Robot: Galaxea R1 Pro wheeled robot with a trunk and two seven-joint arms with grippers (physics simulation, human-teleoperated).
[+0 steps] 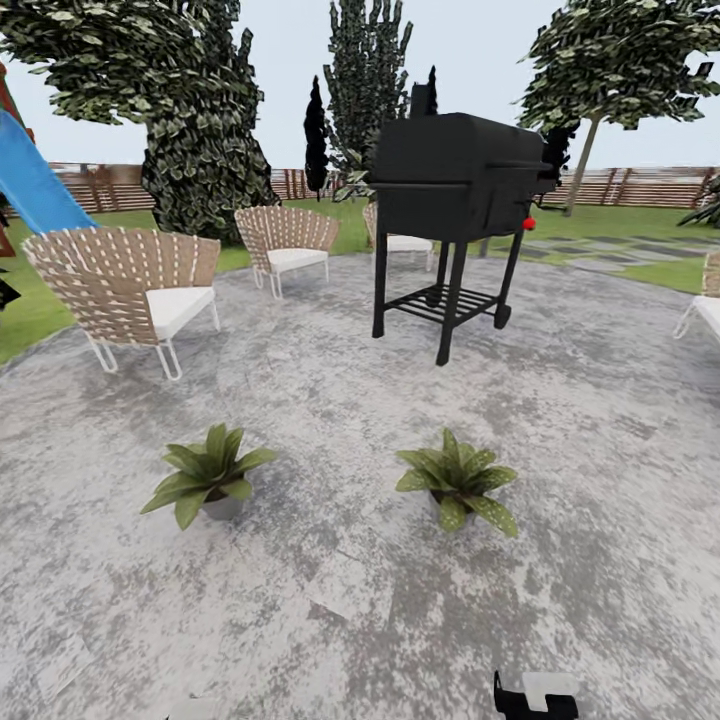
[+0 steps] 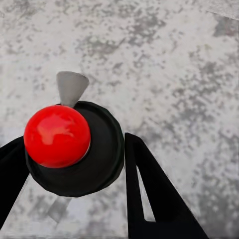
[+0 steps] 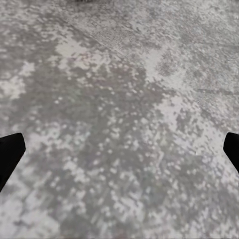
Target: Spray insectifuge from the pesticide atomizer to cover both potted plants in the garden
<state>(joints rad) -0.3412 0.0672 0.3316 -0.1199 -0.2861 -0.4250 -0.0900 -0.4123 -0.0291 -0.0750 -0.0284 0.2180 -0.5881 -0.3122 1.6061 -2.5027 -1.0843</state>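
Observation:
Two potted plants stand on the grey paved patio ahead of me, one at the left [image 1: 210, 480] and one at the right [image 1: 458, 487], each a low rosette of pointed green leaves in a small grey pot. In the left wrist view my left gripper [image 2: 74, 144] is shut on the pesticide atomizer [image 2: 102, 162]. It shows as a dark round body with a pale grey nozzle [image 2: 70, 87] and a red ball on top, held over the paving. My right gripper [image 3: 119, 149] is open above bare paving, its black fingertips [image 3: 10, 154] far apart.
A black barbecue grill [image 1: 455, 190] stands behind the right plant. Woven chairs with white cushions sit at the left [image 1: 130, 285], behind it [image 1: 288, 240], and at the right edge [image 1: 705, 300]. Lawn, trees, a brown fence [image 1: 640, 185] and a blue slide [image 1: 35, 185] ring the patio [image 1: 330, 600].

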